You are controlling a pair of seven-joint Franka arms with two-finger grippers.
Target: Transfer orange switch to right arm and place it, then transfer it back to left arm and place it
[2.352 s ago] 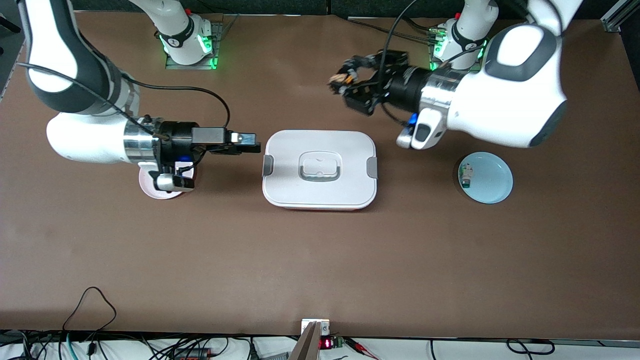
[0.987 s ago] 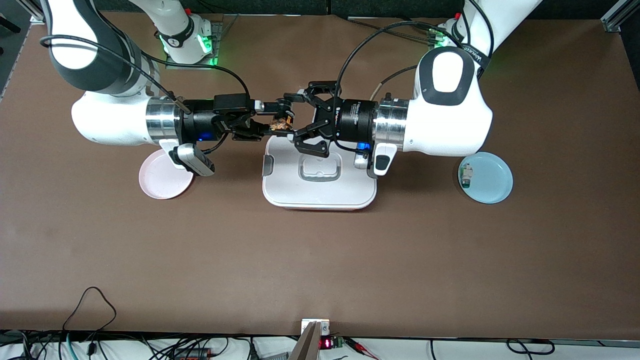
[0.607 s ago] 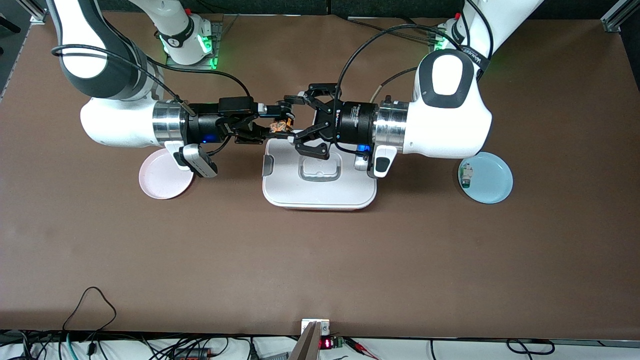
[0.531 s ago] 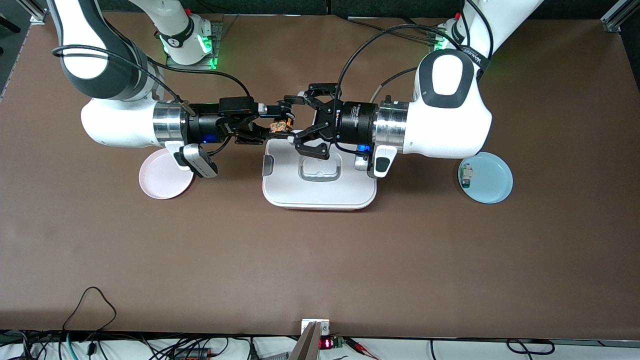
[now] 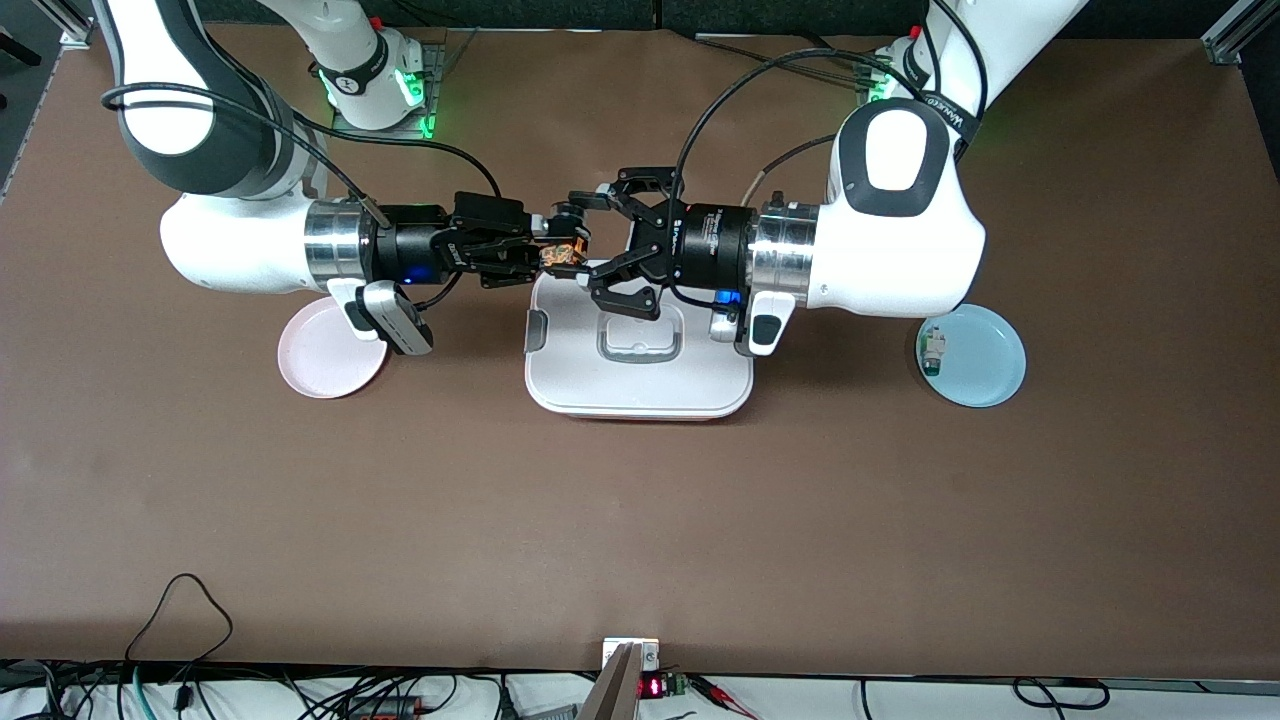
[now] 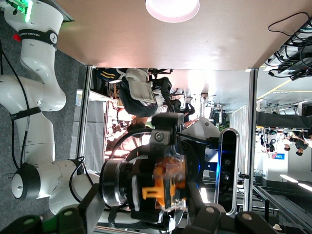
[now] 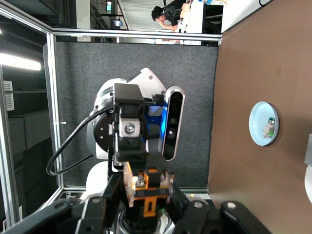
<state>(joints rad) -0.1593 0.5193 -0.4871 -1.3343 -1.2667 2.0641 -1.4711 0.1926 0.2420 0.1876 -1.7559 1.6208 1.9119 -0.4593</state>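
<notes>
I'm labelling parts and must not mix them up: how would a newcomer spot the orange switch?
Find the white box mid-table. Above its edge nearest the arm bases, the left gripper and right gripper meet; the orange switch is pinched between them. It is black with orange markings, unlike the white-grey part on the blue plate.

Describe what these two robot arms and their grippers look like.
Both arms are glossy white with dark grey joint panels, silver wrist rings and black cables looping along them. The right gripper and left gripper are black linkages on black cylinders, each lit by a small blue light. A white and grey camera hangs from each wrist. Green lights glow at the bases.
</notes>
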